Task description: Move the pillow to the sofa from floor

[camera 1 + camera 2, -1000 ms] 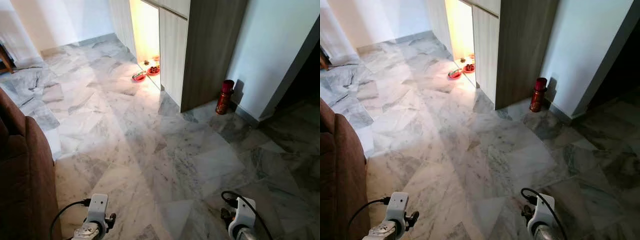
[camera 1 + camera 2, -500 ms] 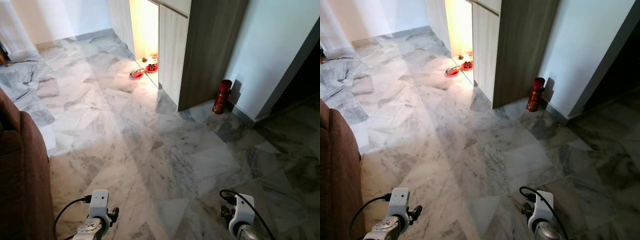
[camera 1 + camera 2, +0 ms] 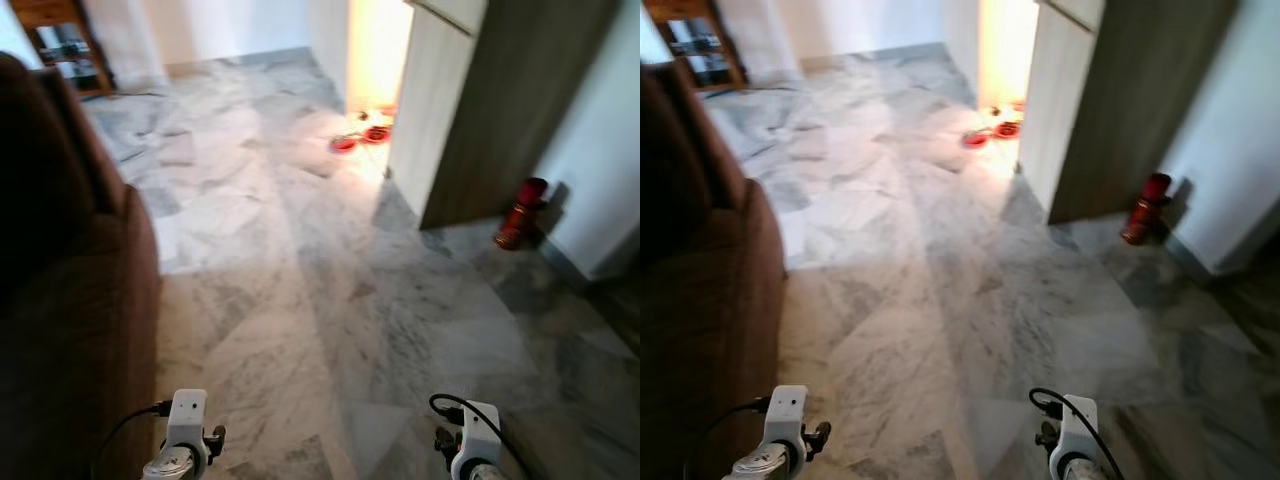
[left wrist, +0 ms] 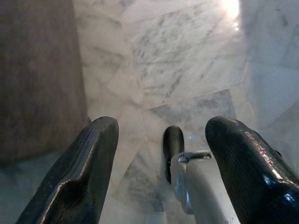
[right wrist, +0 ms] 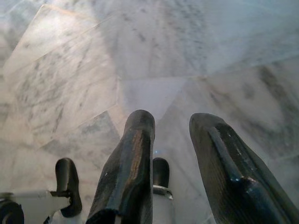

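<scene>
I stand on the marble floor (image 3: pixel 330 300) with the brown sofa (image 3: pixel 70 290) just at my left, and I judge that I am hunting for the pillow, which I cannot find anywhere on the floor ahead. My left gripper (image 4: pixel 161 168) hangs low with its fingers spread and empty, ready rather than working; my right gripper (image 5: pixel 170 154) hangs the same way, fingers parted over bare tiles. Ahead, red bowls (image 3: pixel 358 140) sit by the lit cabinet opening (image 3: pixel 378 50), and a red bottle (image 3: pixel 522 212) stands against the wall.
</scene>
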`<state>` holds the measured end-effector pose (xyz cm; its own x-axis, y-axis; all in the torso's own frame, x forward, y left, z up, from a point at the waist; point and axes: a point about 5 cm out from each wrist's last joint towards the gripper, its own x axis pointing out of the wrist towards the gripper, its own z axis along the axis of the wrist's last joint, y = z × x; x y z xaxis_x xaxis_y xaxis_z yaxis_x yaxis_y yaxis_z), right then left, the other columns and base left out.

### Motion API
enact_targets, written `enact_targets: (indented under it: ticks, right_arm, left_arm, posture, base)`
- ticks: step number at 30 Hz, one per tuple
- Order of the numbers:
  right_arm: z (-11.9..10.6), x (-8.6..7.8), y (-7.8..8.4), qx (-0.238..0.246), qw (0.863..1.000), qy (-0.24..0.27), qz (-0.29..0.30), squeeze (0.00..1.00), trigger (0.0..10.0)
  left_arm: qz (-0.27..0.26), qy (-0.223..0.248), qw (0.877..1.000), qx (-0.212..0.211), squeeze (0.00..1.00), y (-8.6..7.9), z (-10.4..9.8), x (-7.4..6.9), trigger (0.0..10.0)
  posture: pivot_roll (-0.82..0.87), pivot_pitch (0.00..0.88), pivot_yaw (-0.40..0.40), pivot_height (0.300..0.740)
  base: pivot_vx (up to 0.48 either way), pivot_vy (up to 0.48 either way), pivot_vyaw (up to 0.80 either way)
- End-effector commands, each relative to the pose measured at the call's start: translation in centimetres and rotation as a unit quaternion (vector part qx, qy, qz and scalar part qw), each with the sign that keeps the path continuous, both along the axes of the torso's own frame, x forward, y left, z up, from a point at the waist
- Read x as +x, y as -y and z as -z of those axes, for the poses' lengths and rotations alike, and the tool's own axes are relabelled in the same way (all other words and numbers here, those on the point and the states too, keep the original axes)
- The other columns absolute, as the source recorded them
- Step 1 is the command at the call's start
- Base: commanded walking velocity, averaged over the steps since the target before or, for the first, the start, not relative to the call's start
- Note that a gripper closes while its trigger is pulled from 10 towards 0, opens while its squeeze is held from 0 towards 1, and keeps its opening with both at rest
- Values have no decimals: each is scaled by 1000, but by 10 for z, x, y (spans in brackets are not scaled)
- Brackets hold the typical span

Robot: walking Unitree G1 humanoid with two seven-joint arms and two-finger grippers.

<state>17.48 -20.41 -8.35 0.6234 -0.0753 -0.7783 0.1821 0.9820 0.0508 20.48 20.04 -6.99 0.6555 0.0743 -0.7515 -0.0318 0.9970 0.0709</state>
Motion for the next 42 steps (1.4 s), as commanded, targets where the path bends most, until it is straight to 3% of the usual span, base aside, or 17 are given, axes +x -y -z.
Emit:
enact_targets:
  ticks: [1,25,35,42]
  right_arm:
    - [1,-2,-2,-1,1000,-2,-7,0,10000]
    - [6,-14,1,1,1000,-20,-8,0,10000]
    - [7,-18,8,8,1000,-25,9,0,10000]
    - [4,-22,26,0,1000,-27,15,0,10000]
  left_arm:
    - [6,-19,1000,8,0,-1,4,-7,10000]
    - [15,-21,1000,14,0,4,5,-7,10000]
    - [-3,-26,1000,11,0,2,5,-8,10000]
    - [-9,-31,999,3,0,9,8,-11,10000]
  posture:
    - [-49,0,13,740]
    - [-47,0,3,740]
    - [-47,0,0,740]
    - [-54,0,-26,740]
  base:
    - [0,0,800]
    - [0,0,800]
    - [0,0,0]
    - [0,341,0]
